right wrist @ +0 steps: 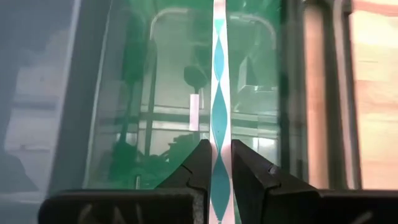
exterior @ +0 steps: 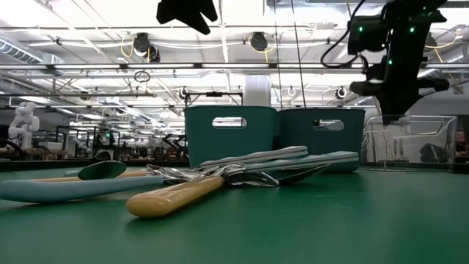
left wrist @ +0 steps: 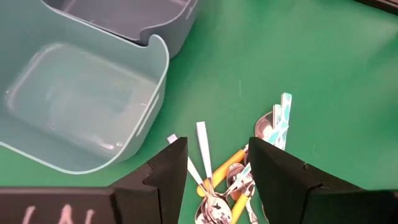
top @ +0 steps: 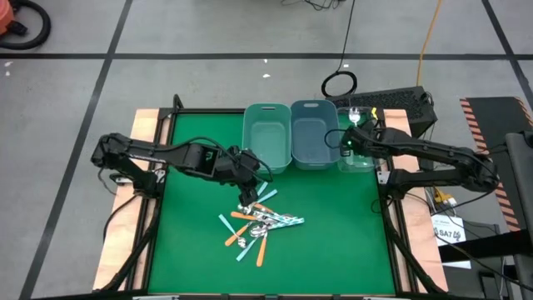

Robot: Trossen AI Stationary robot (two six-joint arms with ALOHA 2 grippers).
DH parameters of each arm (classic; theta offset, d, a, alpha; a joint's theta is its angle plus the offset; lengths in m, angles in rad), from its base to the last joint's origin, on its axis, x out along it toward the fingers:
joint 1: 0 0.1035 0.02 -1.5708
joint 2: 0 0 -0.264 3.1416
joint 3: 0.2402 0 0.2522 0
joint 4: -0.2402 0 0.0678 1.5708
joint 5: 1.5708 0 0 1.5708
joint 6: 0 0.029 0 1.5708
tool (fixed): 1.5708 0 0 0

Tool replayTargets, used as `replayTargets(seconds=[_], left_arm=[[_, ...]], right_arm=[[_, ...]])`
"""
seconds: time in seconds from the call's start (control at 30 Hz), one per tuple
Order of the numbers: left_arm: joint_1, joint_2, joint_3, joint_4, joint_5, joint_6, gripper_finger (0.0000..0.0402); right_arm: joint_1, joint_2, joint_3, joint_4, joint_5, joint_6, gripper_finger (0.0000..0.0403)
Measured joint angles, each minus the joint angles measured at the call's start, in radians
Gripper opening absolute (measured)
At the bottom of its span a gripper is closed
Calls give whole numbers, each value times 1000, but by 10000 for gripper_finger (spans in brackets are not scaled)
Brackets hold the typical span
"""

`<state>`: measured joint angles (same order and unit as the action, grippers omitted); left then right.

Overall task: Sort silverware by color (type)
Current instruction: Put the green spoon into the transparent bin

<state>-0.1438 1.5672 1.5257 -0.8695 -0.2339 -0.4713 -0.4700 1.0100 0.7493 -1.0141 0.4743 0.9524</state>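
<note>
- The left hand (top: 247,193) hung well above the far edge of the spoon pile, its two dark fingers (left wrist: 171,171) spread apart with nothing between them.
- Through the left wrist view, the gap between those fingers framed orange handles (left wrist: 219,171), a thin white handle and several shiny spoon bowls lying on the mat.
- The pile of spoons (top: 258,223) lay loose and crossed over one another on the green desk (top: 333,242), in front of the bins and nearer the middle.
- It mixed orange handles, light blue handles (top: 226,223) and handles with a teal and white pattern.
- From desk height, a cream-orange handle (exterior: 176,196) and a pale blue one (exterior: 51,189) lay closest to the camera, with metal bowls heaped behind them.
- The right hand (top: 356,138) was up over the clear bin (top: 360,160) at the far right of the row, closed on a spoon with a teal and white patterned handle (right wrist: 219,124).
- That handle ran straight out between the pinched fingers (right wrist: 199,163), pointing across the clear bin toward its far edge.
- Two teal bins, the left one (top: 266,137) and the middle one (top: 313,133), stood side by side and touching at the far edge of the desk, with the clear bin just beside them.
</note>
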Motion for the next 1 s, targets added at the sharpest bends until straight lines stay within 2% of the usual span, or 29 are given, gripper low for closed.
replayTargets(seconds=[0.27,0.6,1.0], left_arm=[[4,-1,0,0,9,-21,177],[53,-1,0,0,48,3,177],[71,-1,0,-1,80,-6,177]], right_arm=[[-57,0,-59,86,-9,-100,35],[-92,0,-132,123,-91,-158,37],[-92,-2,-133,121,-116,-174,100]])
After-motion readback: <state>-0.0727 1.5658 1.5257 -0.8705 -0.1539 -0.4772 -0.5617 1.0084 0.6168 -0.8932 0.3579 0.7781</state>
